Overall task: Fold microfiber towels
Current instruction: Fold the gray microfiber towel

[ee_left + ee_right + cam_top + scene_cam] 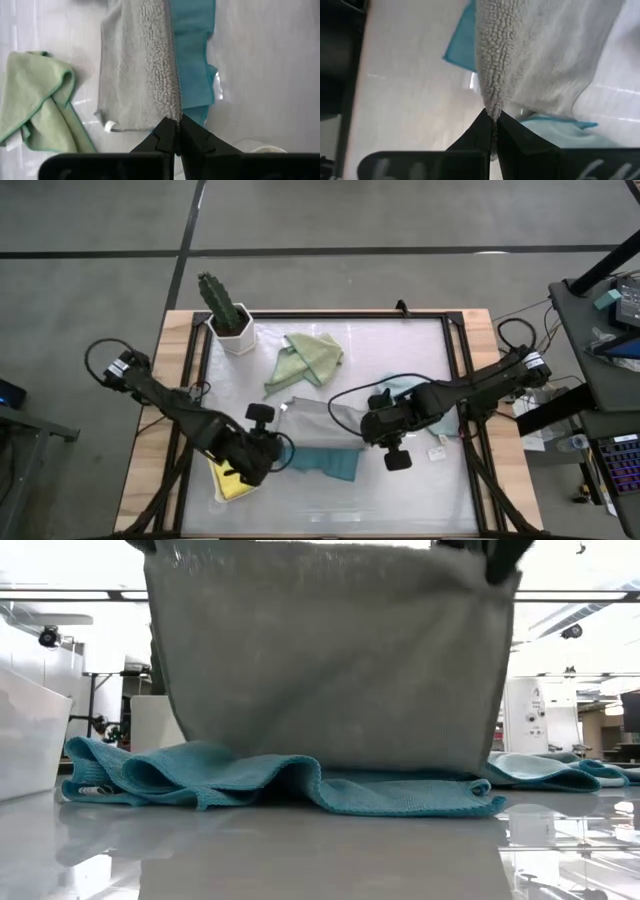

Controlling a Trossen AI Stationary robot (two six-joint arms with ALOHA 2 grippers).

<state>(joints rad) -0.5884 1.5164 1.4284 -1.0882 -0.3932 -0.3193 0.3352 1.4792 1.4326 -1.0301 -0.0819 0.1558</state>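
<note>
High view: the left gripper (268, 442) and the right gripper (372, 423) each pinched a top corner of the grey towel (318, 418), which was stretched between them over the middle of the table (400, 500). The teal towel (330, 462) lay just below it, the yellow towel (230, 480) sat under the left arm, the sage green towel (308, 358) lay crumpled farther back beside a potted cactus (226, 312), and the pale blue towel (410, 390) showed behind the right gripper.

Low view: the grey towel (335, 660) hung as a flat sheet, its lower edge meeting the rumpled teal towel (230, 778).

Left wrist view: the fingers (167, 139) were clamped tight on the grey towel's (140, 65) edge.

Right wrist view: the fingers (507, 132) were likewise closed on the grey towel (540, 50)
</note>
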